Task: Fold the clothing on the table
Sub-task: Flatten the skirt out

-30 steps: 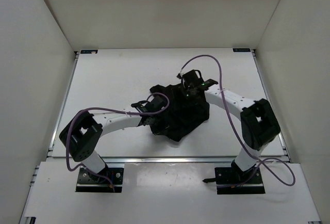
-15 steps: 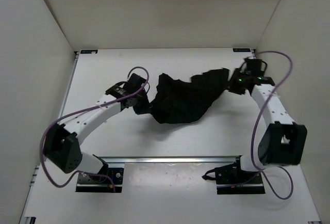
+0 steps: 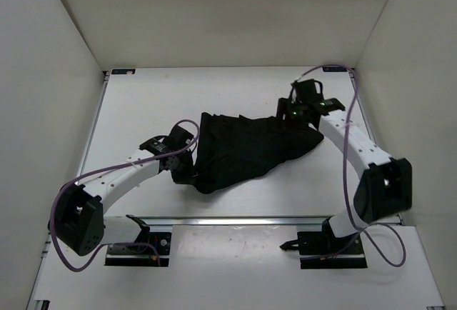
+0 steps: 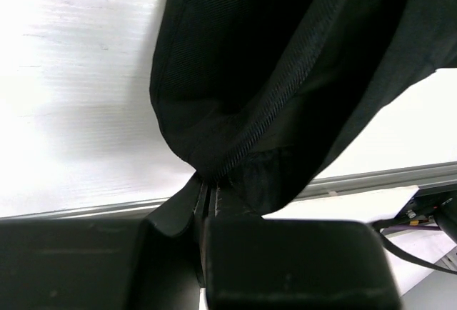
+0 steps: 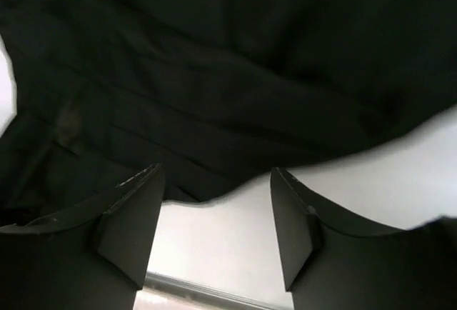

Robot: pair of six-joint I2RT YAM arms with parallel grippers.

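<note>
Left wrist: left claw [image 4: 207, 190] clenched on a hem of the black ribbed soft fabric garment [image 4: 285, 60]; right claw [image 5: 216, 176] has just let go, jaws apart over the garment's far-right edge; garment went from a bunched lump to a spread wedge, mid white matte table [image 3: 143, 103]; I'd judge it laid out for the first fold; still creased, left end lifted.

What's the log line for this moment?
left gripper: shut on clothing corner | right gripper: open, holding nothing | clothing: spread on table, unfolded
</note>
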